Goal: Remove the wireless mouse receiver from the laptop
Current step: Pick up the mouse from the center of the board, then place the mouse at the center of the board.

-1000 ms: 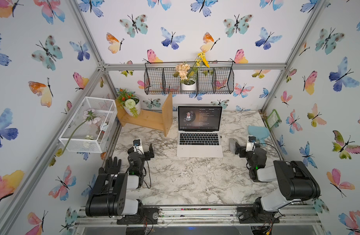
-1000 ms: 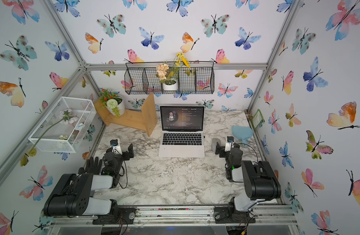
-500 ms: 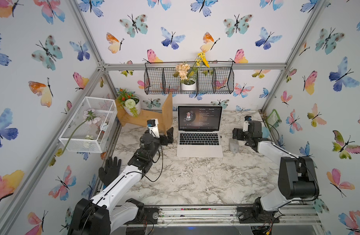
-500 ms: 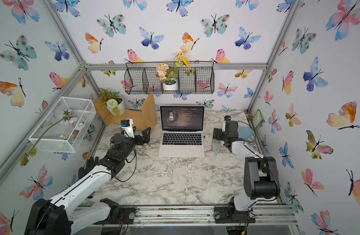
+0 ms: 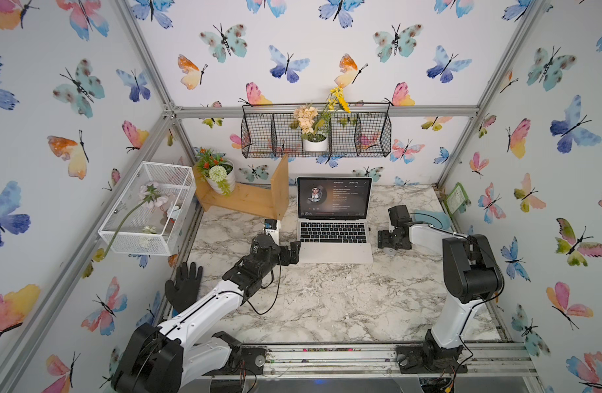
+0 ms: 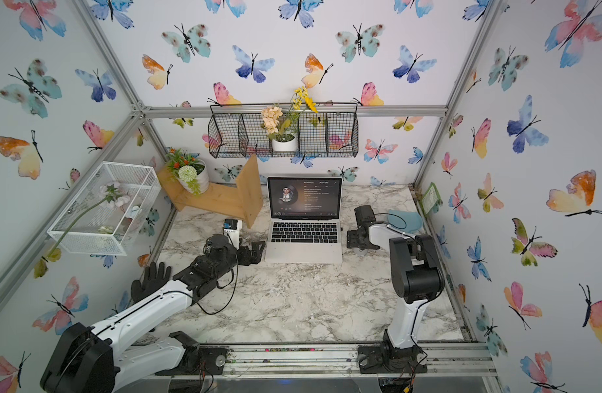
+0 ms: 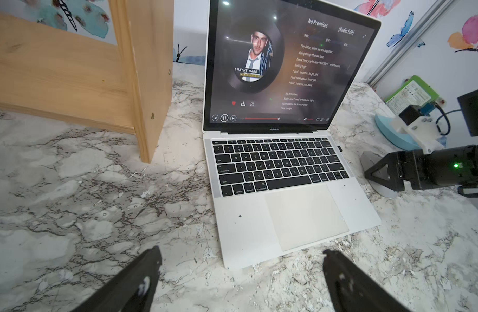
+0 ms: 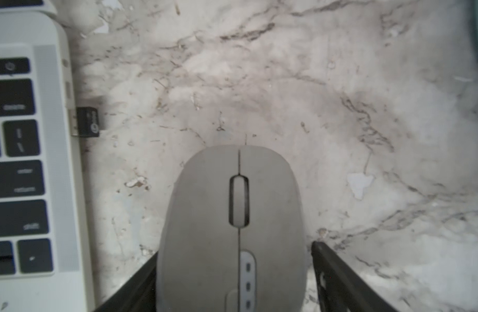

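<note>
Left gripper (image 7: 240, 258): spread wide, empty, by the laptop (image 5: 333, 253)'s lower-left corner.
Wireless mouse receiver (image 8: 88, 122): plugged into the laptop's right edge, right of centre in both top views; probably light, stiff, slick; pinch its black stub.
Right gripper (image 8: 235, 251): apart, straddling the grey mouse (image 8: 232, 210).
Room: bare marble top (image 5: 327, 299) to the right.

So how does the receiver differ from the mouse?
The wireless mouse receiver is tiny, black and boxy; the mouse is much bigger, grey and oval. The receiver is plugged into the laptop; the mouse lies loose on the table, straddled by the right end effector. Both sit beside the laptop.
</note>
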